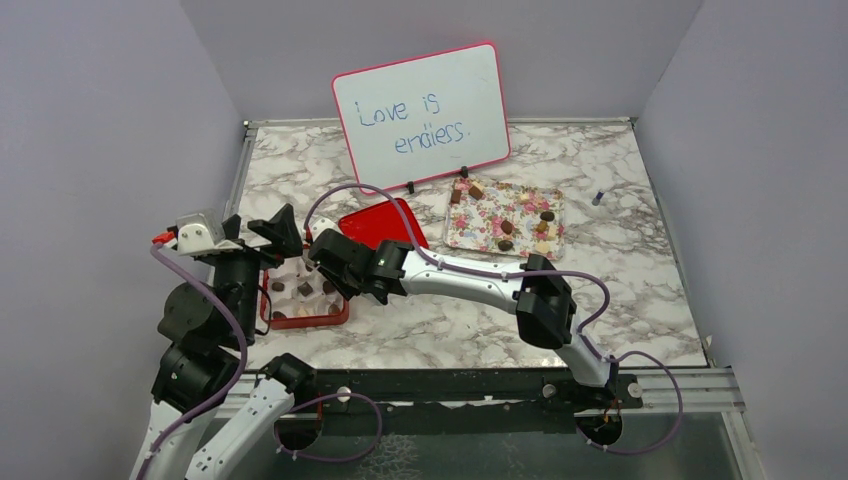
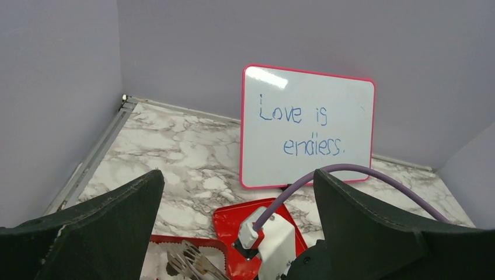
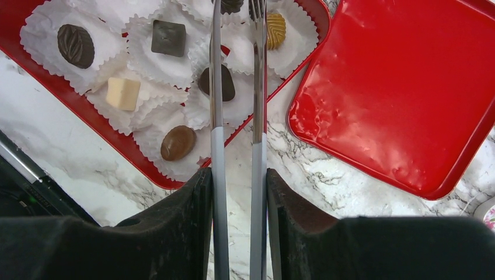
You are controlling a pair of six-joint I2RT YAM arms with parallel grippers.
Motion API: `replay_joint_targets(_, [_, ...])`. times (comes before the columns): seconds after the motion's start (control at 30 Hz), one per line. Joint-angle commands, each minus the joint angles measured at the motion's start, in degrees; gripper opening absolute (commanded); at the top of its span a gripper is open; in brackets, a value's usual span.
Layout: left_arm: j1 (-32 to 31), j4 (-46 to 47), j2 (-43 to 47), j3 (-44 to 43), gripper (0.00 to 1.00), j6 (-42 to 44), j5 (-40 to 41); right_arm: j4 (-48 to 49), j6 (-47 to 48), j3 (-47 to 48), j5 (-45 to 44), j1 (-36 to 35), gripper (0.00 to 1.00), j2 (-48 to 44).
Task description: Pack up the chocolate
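Chocolate pieces (image 1: 507, 227) lie on the flower-patterned tray (image 1: 480, 238) at the back right. Others sit in white paper cups in the red box (image 1: 310, 322), and the right wrist view shows a dark oval (image 3: 76, 45), a dark square (image 3: 168, 38), a cream block (image 3: 123, 93) and a brown oval (image 3: 178, 142) there. My right gripper (image 3: 236, 178) is shut on metal tongs (image 3: 216, 146), whose tips reach over the box (image 3: 87, 111). A dark piece (image 3: 232, 4) shows between the tips at the frame's edge. My left gripper (image 2: 238, 175) is open and empty above the box's left side (image 1: 262, 232).
The glossy red lid (image 1: 383, 225) lies beside the box, between it and the tray. A pink-framed whiteboard (image 1: 420, 115) stands at the back. A small blue-tipped object (image 1: 597, 197) lies at the far right. Grey walls close in the table on three sides.
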State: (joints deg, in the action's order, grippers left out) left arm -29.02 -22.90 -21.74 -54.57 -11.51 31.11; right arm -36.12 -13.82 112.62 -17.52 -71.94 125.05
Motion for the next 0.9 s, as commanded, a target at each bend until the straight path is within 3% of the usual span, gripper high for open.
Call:
replay_joint_targets(0.0, [-0.25,0.04,-0.94,0.47,0.99,0.15,-1.44,1.62,0.69,2.51,-1.71,-0.39,0.39,0.07])
replay_joint_targets(0.37, [-0.25,0.46,-2.14,2.54,0.99,0.83,-2.89,4.22,0.46,-1.54,2.49,-0.4,0.39,-6.41])
replay_joint_targets(0.53, [-0.25,0.92,-2.91,3.14,0.99,1.29,-3.71,8.87,0.11,-9.17,4.45,-0.39,0.39,-12.69])
replay_joint_targets(0.87, [-0.25,2.76,-3.88,6.08,0.99,-1.15,-7.93,5.35,-1.5,-18.44,-5.4,-0.22,0.38,-22.05])
